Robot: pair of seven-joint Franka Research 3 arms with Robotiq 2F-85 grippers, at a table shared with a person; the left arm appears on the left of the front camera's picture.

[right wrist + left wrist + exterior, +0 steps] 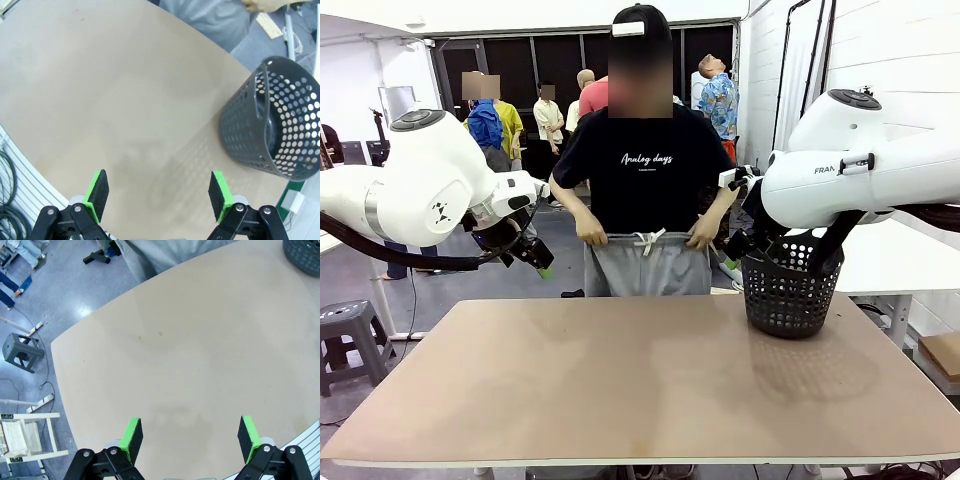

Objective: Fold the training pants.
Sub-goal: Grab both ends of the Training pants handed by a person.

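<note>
A person at the far side of the table holds up the light grey training pants [647, 265] by the waistband with both hands; the white drawstring hangs at the middle. The legs drop behind the table edge. The pants also show as grey cloth at the top of the left wrist view [165, 252] and the right wrist view [212, 20]. My left gripper [530, 252] hovers raised at the left, off the table, its green pads wide apart and nothing between them [189, 437]. My right gripper [157, 196] is open too, above bare tabletop.
A dark perforated basket [790, 285] stands on the brown table [640, 380] at the right, under my right arm. A grey stool [348, 335] sits on the floor to the left. Several people stand far behind.
</note>
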